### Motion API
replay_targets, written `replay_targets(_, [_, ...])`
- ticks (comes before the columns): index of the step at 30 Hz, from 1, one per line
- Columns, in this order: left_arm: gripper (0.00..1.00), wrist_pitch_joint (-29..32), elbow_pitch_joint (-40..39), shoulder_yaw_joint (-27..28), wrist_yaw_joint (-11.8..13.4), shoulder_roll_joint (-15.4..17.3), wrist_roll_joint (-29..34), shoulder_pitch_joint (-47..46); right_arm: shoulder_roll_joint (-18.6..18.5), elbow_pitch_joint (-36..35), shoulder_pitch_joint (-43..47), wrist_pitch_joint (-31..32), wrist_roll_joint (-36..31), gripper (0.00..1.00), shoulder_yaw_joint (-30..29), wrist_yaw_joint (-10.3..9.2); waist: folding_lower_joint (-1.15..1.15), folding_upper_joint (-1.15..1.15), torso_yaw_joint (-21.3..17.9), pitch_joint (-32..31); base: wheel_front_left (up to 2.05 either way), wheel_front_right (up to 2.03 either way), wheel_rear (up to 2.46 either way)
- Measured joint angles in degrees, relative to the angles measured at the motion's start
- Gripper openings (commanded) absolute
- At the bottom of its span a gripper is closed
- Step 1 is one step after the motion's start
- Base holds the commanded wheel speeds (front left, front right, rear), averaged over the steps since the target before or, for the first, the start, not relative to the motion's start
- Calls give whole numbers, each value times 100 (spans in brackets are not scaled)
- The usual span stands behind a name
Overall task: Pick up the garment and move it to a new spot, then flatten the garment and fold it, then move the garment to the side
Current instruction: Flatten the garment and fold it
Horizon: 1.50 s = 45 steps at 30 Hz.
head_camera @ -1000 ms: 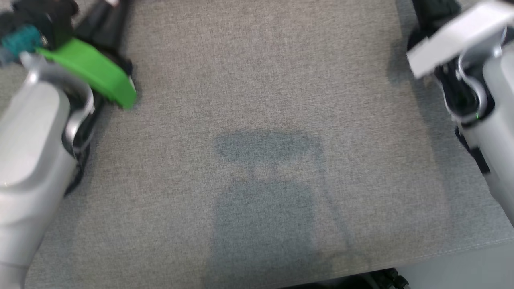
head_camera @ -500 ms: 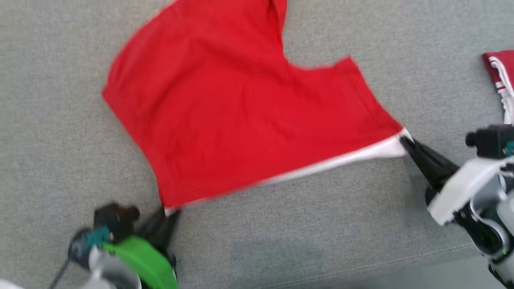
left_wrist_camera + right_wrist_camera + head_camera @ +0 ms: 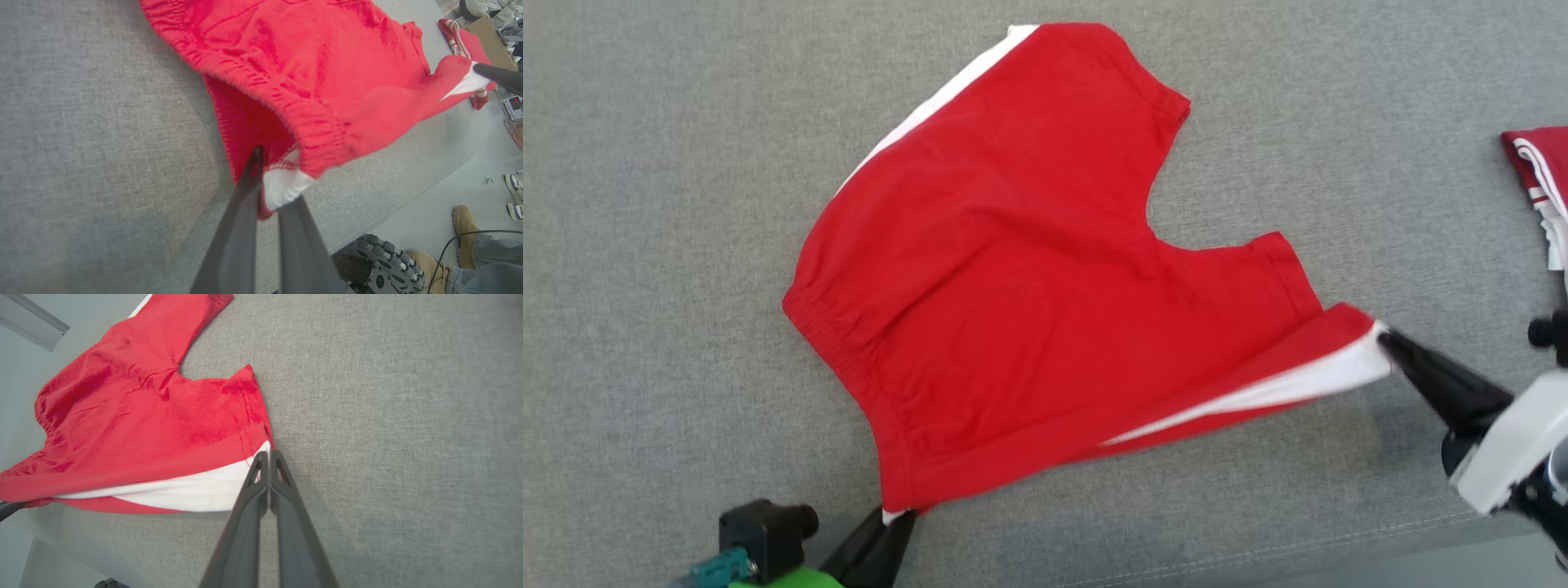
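Garment [image 3: 1029, 269], white-striped red shorts, spread mid-surface, near edge lifted. Left gripper [image 3: 897, 524] clamped on waistband corner, right gripper [image 3: 1388, 343] clamped on leg-hem corner; probably tensioning cloth to flatten it. Grey fabric tabletop [image 3: 645, 163] beneath; second red item [image 3: 1539, 188], maybe folded, at right edge; person's boots [image 3: 461, 223] beyond.

A grey woven fabric surface [image 3: 645, 163] is stretching out under soft, even light, a stitched seam [image 3: 1258, 552] running along its near edge at 5 o'clock. A faint shadow [image 3: 1086, 555] is lying on it at 6 o'clock. In the left wrist view a pale grey floor [image 3: 433, 212] is showing past that edge at 4 o'clock, with 1 cardboard box [image 3: 486, 36] sitting at 2 o'clock. In the right wrist view a grey strip [image 3: 36, 322] is crossing a pale area at 10 o'clock; wall or floor, I cannot tell.
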Motion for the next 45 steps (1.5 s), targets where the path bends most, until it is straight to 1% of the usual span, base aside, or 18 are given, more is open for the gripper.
replay_targets(4, [0,297,-347,148,13,37,-146,-376,41,-321,-754,573,-4,0,-143,-1,0,0,63,213,0,0,0])
replay_targets(7, [0,689,-679,352,2,27,-332,-951,55,-289,-1640,1059,-35,0,-194,-3,0,0,149,427,0,0,0])
replay_targets(10, [0,1003,-791,613,112,-64,-535,-1565,215,-22,-2705,1470,-216,0,-86,-5,0,0,271,654,0,0,0])
replay_targets(13, [0,1280,-724,698,229,-137,-501,-2192,511,428,-3653,1740,-354,0,94,-7,0,0,447,848,0,0,0])
replay_targets(16, [0,1456,-455,727,270,-472,-624,-2630,735,968,-4389,1911,-573,0,257,-7,0,0,681,992,0,0,0])
replay_targets(18, [0,1472,-162,794,294,-650,-653,-2939,842,1319,-4818,1946,-705,0,315,-7,0,0,844,1069,0,0,0])
replay_targets(19, [0,1467,126,759,294,-838,-630,-3222,949,1669,-5213,1929,-836,0,352,-7,0,0,1005,1142,0,0,0])
replay_targets(21, [0,1444,375,716,286,-1022,-605,-3414,1035,1996,-5544,1869,-975,0,383,-7,0,0,1157,1210,0,0,0])
replay_targets(24, [0,1410,666,650,207,-1223,-606,-3561,1111,2417,-5942,1790,-1120,0,504,-7,1,0,1362,1297,0,0,0])
replay_targets(29, [0,1163,1021,702,136,-1437,-609,-3674,1166,2947,-6462,1553,-1291,0,658,-7,1,0,1643,1384,0,0,0])
replay_targets(32, [0,1111,1162,678,49,-1561,-649,-3684,1148,3261,-6666,1473,-1366,0,711,-7,1,0,1770,1415,0,0,0])
replay_targets(34, [0,1098,1283,655,7,-1612,-664,-3691,1123,3471,-6724,1469,-1434,0,765,-7,1,0,1838,1427,0,0,0])
replay_targets(39, [0,1092,1461,615,-60,-1707,-693,-3732,1139,3696,-6867,1394,-1440,0,890,-7,1,0,1915,1445,0,0,0])
replay_targets(40, [0,1094,1486,610,-67,-1714,-698,-3752,1139,3742,-6890,1374,-1440,18,924,-7,1,0,1922,1452,0,0,0])
replay_targets(41, [0,1098,1514,599,-86,-1722,-701,-3767,1136,3778,-6901,1373,-1440,55,967,-7,1,0,1924,1454,0,0,0])
replay_targets(42, [0,1104,1552,588,-96,-1724,-701,-3778,1129,3812,-6902,1372,-1443,100,1016,-7,1,0,1923,1451,0,0,0])
replay_targets(43, [0,1110,1589,588,-110,-1722,-701,-3784,1128,3855,-6903,1366,-1444,100,1037,-7,1,0,1918,1444,0,0,0])
replay_targets(45, [18,1121,1646,581,-110,-1711,-701,-3789,1117,3914,-6925,1374,-1435,100,1077,-7,1,0,1900,1421,0,0,0])
